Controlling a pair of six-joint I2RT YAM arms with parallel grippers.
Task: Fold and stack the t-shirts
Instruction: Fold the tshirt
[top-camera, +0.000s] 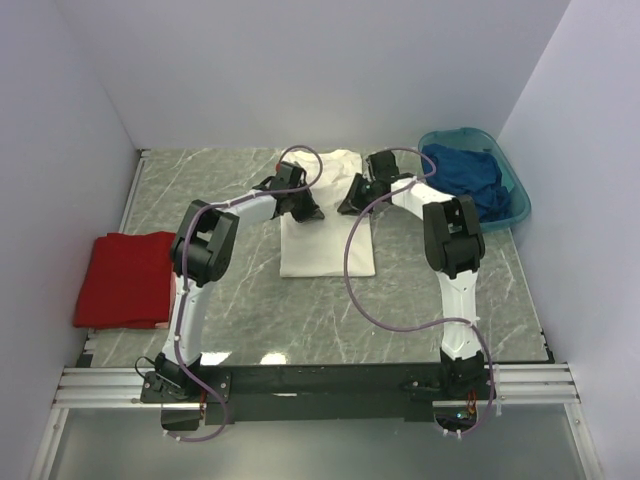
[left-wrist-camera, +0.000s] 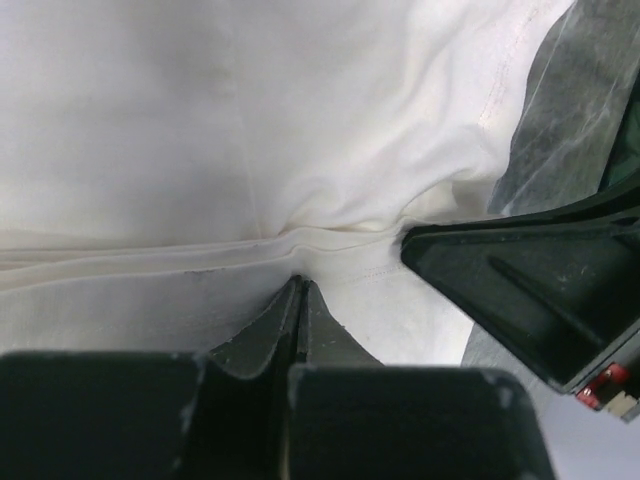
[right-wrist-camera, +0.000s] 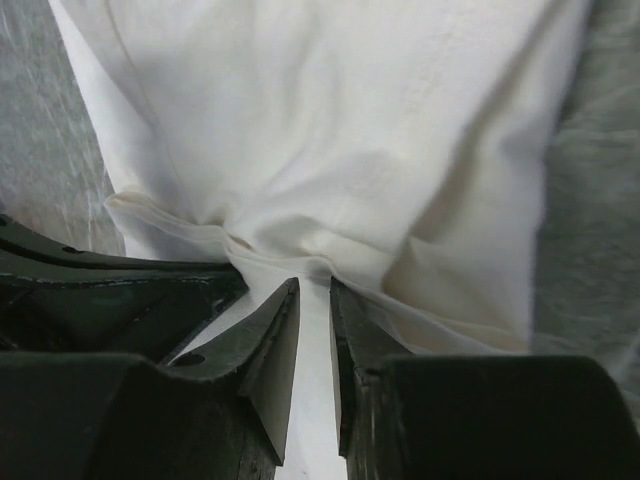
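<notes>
Pinching a fold of the cream-white t-shirt (top-camera: 327, 245), flat at mid-bench (top-camera: 420, 300), with the left tool (left-wrist-camera: 299, 285), pressed tight together. On the right tool (right-wrist-camera: 312, 285), just a slit, white cloth behind it; cannot tell whether gripped. From above, hidden under both wrists.

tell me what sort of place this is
Probably a robot lab test cell: white walls box in a marble-look table, the left arm and right arm are bolted to a metal rail, and a white t-shirt lies between them.
</notes>
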